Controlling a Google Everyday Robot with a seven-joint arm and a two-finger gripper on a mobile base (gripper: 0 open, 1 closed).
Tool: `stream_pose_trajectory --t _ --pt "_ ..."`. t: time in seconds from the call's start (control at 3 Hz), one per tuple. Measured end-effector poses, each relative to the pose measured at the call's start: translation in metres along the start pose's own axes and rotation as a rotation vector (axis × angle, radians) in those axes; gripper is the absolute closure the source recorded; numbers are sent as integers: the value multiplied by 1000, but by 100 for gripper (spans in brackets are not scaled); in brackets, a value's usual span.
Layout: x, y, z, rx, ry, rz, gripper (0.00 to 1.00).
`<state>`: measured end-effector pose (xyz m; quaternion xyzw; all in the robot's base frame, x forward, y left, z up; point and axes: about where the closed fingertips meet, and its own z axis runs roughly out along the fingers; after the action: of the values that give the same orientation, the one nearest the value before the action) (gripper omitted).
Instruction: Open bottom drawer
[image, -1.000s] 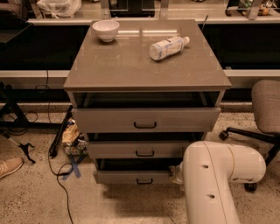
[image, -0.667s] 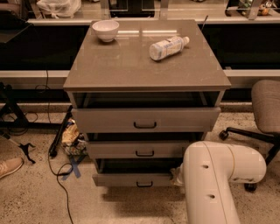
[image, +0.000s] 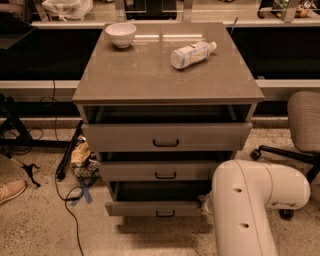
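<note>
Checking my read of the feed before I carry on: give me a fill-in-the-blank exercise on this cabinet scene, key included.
1. The bottle on the cabinet top lies on its ____.
2. The bowl on that top is coloured ____.
3. The bottom drawer is partly ____, with a dark gap above its front.
4. The gripper, mostly hidden behind the white arm, sits at the right end of the ____ drawer.

Missing words: side; white; open; bottom.

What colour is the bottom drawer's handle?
Black handle on the grey-brown bottom drawer, camera view. End effector hidden behind the white arm at the drawer's right end.
</note>
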<state>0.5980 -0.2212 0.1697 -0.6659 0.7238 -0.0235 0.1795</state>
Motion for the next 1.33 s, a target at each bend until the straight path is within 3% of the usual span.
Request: stream_pose_trajectory --t 0.33,1.33 --pt "16 27 -9 -17 7 78 81" --pt "14 30 -7 -23 5 78 3"
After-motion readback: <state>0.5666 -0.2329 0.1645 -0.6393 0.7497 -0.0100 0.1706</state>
